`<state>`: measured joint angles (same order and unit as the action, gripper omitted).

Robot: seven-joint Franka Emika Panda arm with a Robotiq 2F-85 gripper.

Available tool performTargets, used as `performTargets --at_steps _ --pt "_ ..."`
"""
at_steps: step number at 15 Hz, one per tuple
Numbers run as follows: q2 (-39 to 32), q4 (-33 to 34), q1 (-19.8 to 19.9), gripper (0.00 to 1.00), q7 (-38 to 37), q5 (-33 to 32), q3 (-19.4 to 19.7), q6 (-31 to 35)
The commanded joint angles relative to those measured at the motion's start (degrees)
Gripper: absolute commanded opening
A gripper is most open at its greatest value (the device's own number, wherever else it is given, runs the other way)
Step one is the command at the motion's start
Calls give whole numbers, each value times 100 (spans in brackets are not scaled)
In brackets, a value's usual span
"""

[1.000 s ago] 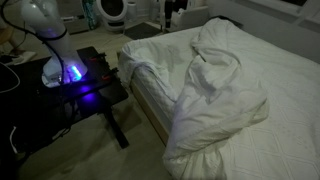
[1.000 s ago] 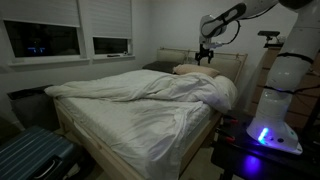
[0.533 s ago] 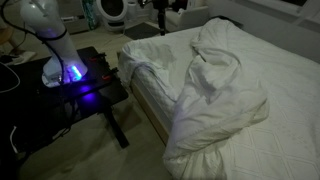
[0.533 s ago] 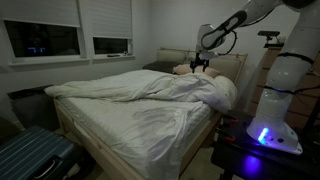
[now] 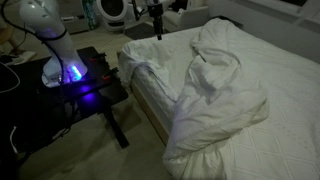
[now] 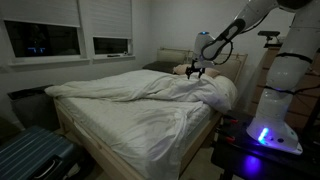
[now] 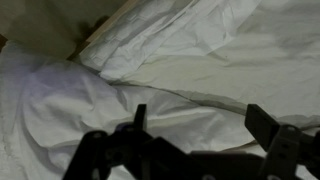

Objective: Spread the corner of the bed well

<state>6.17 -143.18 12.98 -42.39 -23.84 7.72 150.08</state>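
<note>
**Light level:** dim indoor room; windows [image 6: 42,40] dark.

**Sources:** a blue-violet glow at the robot base [image 5: 72,72], seen in both exterior views, spills onto the black table [image 5: 98,88]. Weak, even ambient light covers the rest.

**Brightest area:** the white bed [image 5: 290,110], rendered grey, with soft shadows in the folds of the duvet [image 5: 225,90].

**Darkest area:** the black table top.

**Quality:** both exterior views are small, soft and grainy. The wrist view is murky, its fabric blurred, and the gripper [image 7: 198,125] is a black, unfocused silhouette.

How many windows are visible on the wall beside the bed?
2. A larger window at the far left of an exterior view, and a smaller window right of it. Others may be out of frame.
</note>
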Motion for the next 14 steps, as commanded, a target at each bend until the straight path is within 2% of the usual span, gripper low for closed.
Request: performTargets --at_steps 1,3,4,12,14 --pt "-378 85 11 100 -544 -143 -116 284" --pt "-530 170 -97 100 -508 -16 -123 -9" --pt "-361 31 -86 100 -341 2 -46 134" --pt "-537 97 -167 100 -383 4 -18 132" --pt "-851 282 -187 100 -509 166 -14 187"
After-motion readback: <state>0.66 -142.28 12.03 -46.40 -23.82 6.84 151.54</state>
